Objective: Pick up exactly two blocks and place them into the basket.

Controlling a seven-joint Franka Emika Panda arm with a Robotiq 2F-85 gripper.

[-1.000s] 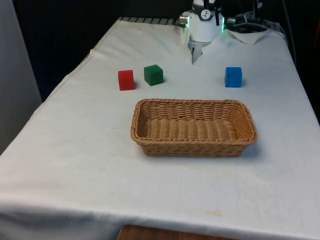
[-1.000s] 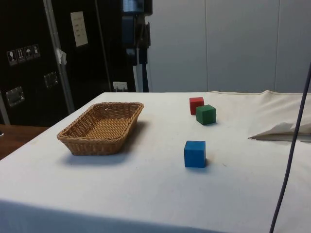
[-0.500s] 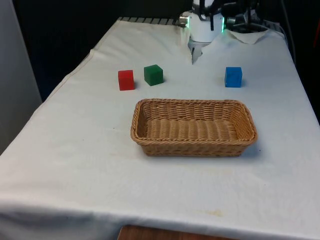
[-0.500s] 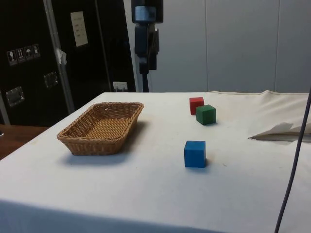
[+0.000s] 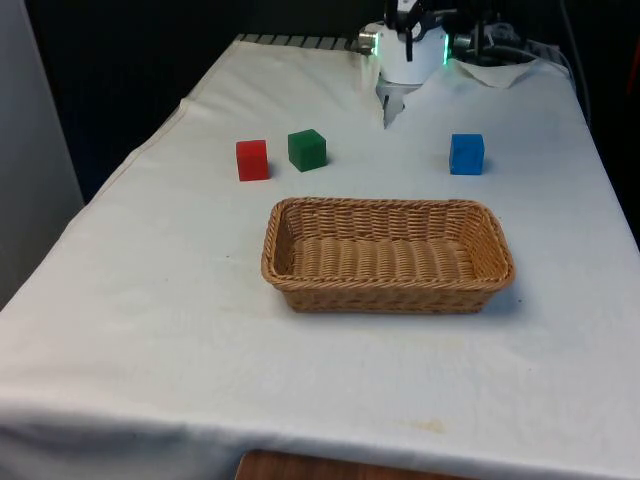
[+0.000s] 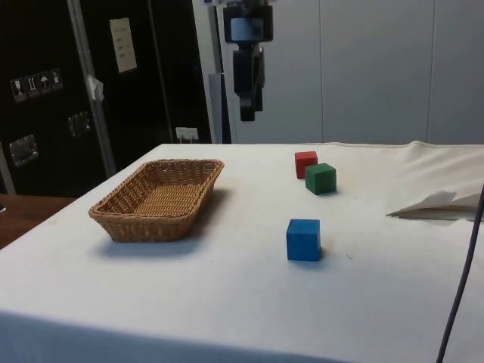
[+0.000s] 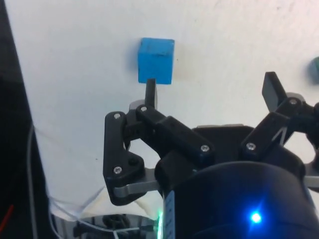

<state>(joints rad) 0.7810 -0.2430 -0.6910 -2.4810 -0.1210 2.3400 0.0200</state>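
Here the black gripper (image 6: pixel 248 115) hangs high above the white-clothed table (image 6: pixel 227 302), its two fingers (image 7: pixel 150 93) spread wide apart with nothing between them. In the wrist view, the blue block (image 7: pixel 156 60) lies on the cloth just past the tip of one finger, while a sliver of green shows at the picture's edge beyond the other finger. In the side view the gripper points straight down, well clear of every block, over the stretch of cloth between the wicker basket (image 6: pixel 157 199) and the red block (image 6: pixel 305 163). The blue block (image 5: pixel 466 154) sits alone beyond the basket (image 5: pixel 388 255), towards the front view's right. The red block (image 5: pixel 252 160) and the green block (image 5: pixel 307 149) sit just beside each other, apart by a narrow gap, towards the front view's left. The green block (image 6: pixel 321 178) stands slightly turned relative to the red one. The basket holds no blocks, and all three rest on the cloth.
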